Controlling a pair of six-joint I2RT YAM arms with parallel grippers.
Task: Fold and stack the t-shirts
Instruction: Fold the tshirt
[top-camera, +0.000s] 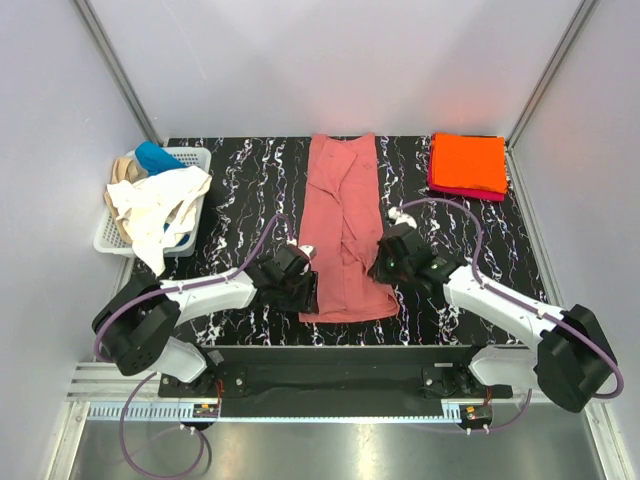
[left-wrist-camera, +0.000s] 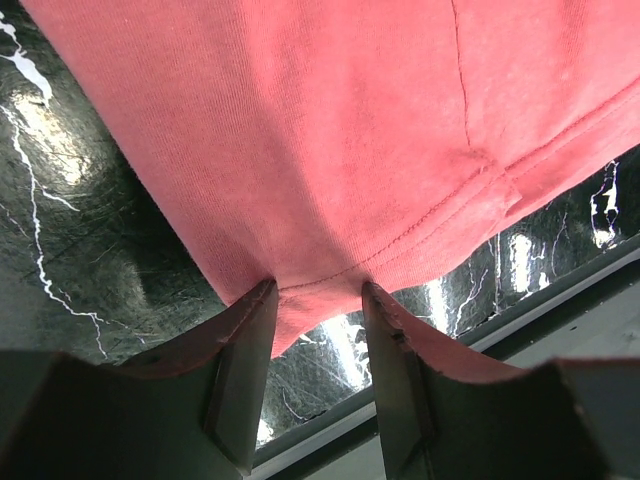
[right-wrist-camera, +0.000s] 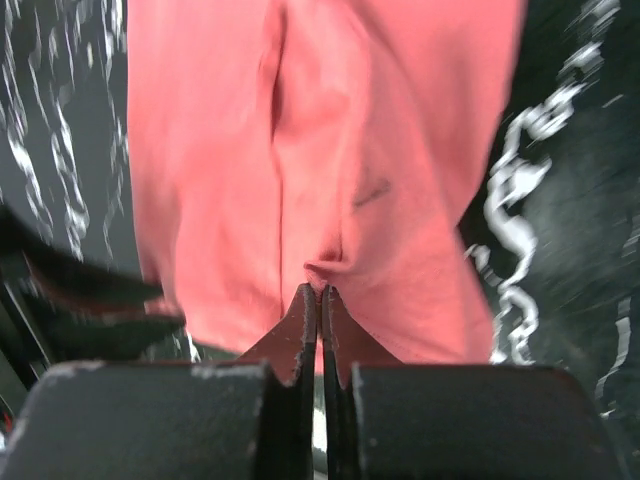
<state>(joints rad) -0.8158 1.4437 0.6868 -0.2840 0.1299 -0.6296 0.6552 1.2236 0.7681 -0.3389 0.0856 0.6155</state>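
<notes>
1. Salmon-pink tee (top-camera: 342, 225) lies as a long strip on the black table (top-camera: 240, 200), long axis running near edge to far.
2. Right gripper (right-wrist-camera: 320, 292) is clamped on a pinch of its right edge, near end.
3. Left gripper (left-wrist-camera: 318, 290) has its jaws apart astride the near-left hem, gripping nothing.
4. Both sit at the near end, so the fold likely goes away from the arms.

Salmon-pink tee (top-camera: 343, 220) lies folded lengthwise; orange tee (top-camera: 468, 162) tops magenta tee (top-camera: 485, 194).

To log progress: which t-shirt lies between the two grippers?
The salmon-pink t-shirt, a long central strip; the orange t-shirt and magenta t-shirt sit folded far right.
</notes>
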